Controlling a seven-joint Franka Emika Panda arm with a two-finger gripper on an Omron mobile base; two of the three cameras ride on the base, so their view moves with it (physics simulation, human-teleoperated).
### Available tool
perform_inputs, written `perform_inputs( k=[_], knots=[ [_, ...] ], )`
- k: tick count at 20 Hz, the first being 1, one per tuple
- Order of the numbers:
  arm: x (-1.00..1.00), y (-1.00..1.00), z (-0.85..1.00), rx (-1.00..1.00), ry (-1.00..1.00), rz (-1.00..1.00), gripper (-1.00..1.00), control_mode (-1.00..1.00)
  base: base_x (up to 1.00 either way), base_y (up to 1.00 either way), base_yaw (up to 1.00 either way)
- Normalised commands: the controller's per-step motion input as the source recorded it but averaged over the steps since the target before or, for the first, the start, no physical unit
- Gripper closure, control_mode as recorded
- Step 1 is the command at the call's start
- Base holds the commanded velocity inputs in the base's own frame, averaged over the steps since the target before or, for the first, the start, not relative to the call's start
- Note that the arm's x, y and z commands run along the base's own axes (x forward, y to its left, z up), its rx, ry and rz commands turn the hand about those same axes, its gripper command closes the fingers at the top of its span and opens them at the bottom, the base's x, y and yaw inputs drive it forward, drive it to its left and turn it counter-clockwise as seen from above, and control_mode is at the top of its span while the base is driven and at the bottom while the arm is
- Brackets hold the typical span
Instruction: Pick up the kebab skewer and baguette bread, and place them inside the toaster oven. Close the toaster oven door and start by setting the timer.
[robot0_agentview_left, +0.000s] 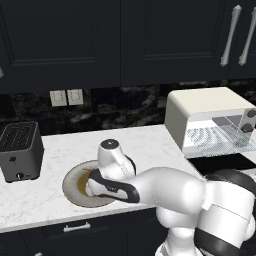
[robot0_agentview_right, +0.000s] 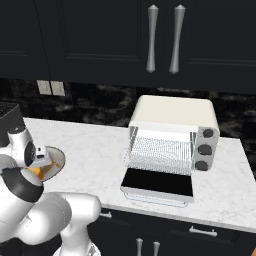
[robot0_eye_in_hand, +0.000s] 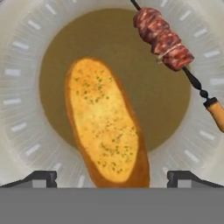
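Seen from the hand view, the orange-golden baguette bread lies at a slant on a round plate with a brown centre. The kebab skewer rests at the plate's upper right, its wooden handle over the rim. My gripper hangs open just above the plate, its fingertips standing either side of the loaf's near end and holding nothing. The cream toaster oven stands to the right, with its door folded down flat and the wire rack bare.
A dark two-slot toaster sits on the white marble counter left of the plate. Three dark knobs line the oven's right side. Dark cabinets with silver handles hang above.
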Motion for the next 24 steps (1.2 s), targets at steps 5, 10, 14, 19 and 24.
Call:
perform_inputs(
  k=[5,10,14,19,24],
  knots=[
    [0.04,0.31,-0.14,0.0,0.02,0.0,-1.0,-1.0,0.0,0.0,0.0],
    [0.14,0.09,-0.14,-0.01,0.02,0.0,-1.0,-1.0,0.0,0.0,0.0],
    [0.23,0.0,-0.02,-0.03,0.0,0.0,-1.0,-1.0,0.0,0.0,0.0],
    [0.12,0.0,-0.06,-0.04,0.01,0.0,-1.0,-1.0,0.0,0.0,0.0],
    [0.05,0.0,-0.15,-0.02,0.05,0.0,-1.0,-1.0,0.0,0.0,0.0]
  ],
)
